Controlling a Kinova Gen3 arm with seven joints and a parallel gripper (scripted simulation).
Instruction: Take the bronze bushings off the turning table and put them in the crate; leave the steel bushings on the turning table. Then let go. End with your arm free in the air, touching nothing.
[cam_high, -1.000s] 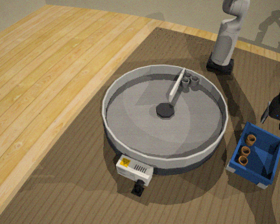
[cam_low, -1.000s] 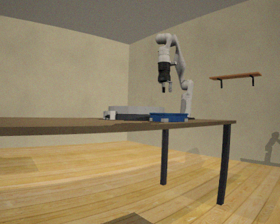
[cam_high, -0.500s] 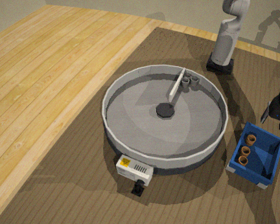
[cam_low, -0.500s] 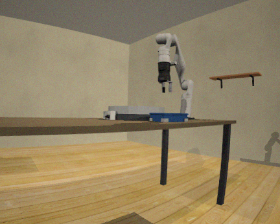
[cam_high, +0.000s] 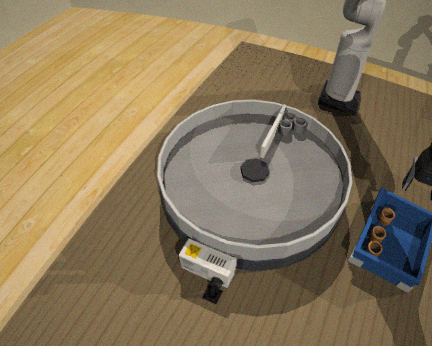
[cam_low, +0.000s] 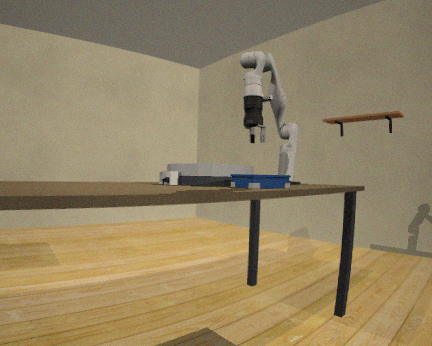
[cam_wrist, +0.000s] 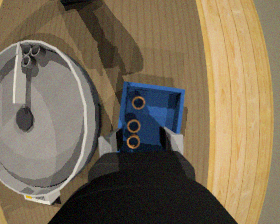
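Note:
Three bronze bushings (cam_high: 379, 232) stand upright in the blue crate (cam_high: 395, 244) at the right of the table; they also show in the wrist view (cam_wrist: 134, 125). Three steel bushings (cam_high: 293, 123) stand on the grey turning table (cam_high: 254, 176), at its far side beside the white divider bar (cam_high: 273, 132). They also show in the wrist view (cam_wrist: 30, 56). My gripper (cam_low: 257, 134) is open and empty, high above the crate (cam_low: 260, 180). In the wrist view its fingers frame the crate's near end.
A white motor box (cam_high: 207, 261) with a yellow label sits at the turning table's front rim. The arm's base (cam_high: 340, 99) stands behind the turning table. A dark hub (cam_high: 254, 170) sits at its centre. The table's edge runs to the right of the crate.

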